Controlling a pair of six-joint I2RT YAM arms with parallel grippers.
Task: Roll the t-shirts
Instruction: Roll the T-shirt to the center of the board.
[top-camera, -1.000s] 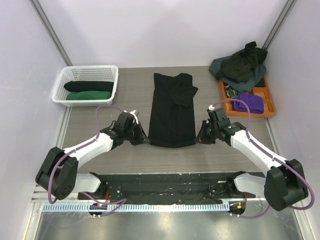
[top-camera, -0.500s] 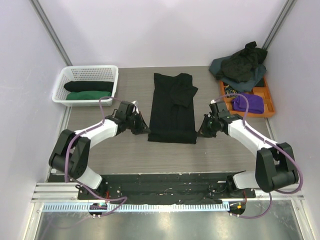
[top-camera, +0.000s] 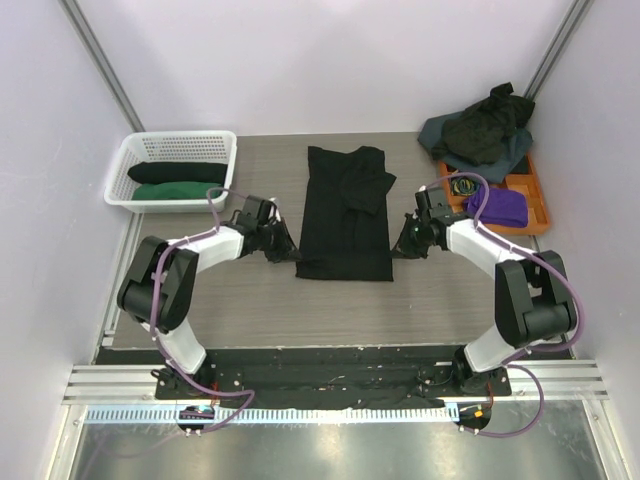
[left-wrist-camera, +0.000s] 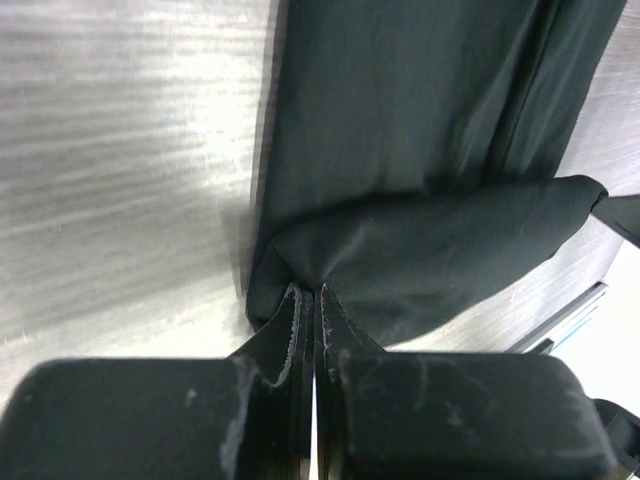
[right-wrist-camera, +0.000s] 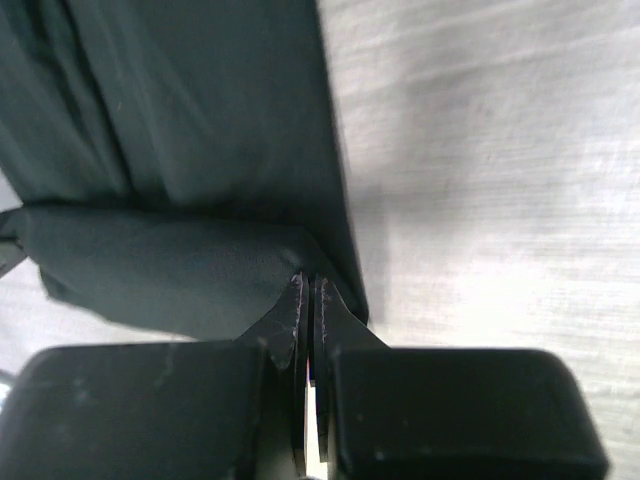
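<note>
A black t-shirt (top-camera: 345, 210) lies folded into a long strip in the middle of the table, its near hem turned over onto itself. My left gripper (top-camera: 289, 255) is shut on the hem's left corner (left-wrist-camera: 300, 270). At the right corner (right-wrist-camera: 300, 262) my right gripper (top-camera: 398, 250) pinches the same hem shut. The turned-over band of cloth (left-wrist-camera: 450, 240) spans between the two grippers. Two rolled t-shirts, one black (top-camera: 178, 172) and one dark green (top-camera: 180, 190), lie in the white basket (top-camera: 160, 147). A heap of dark t-shirts (top-camera: 480, 130) sits at the far right.
An orange tray (top-camera: 530, 200) at the right holds a purple cloth (top-camera: 497, 207) and a small coil of cord (top-camera: 462, 185). White walls close in the table at the back and both sides.
Both grippers have moved away from the bases with the hem, folding the near end of the black t-shirt over itself; the strip now looks shorter.
</note>
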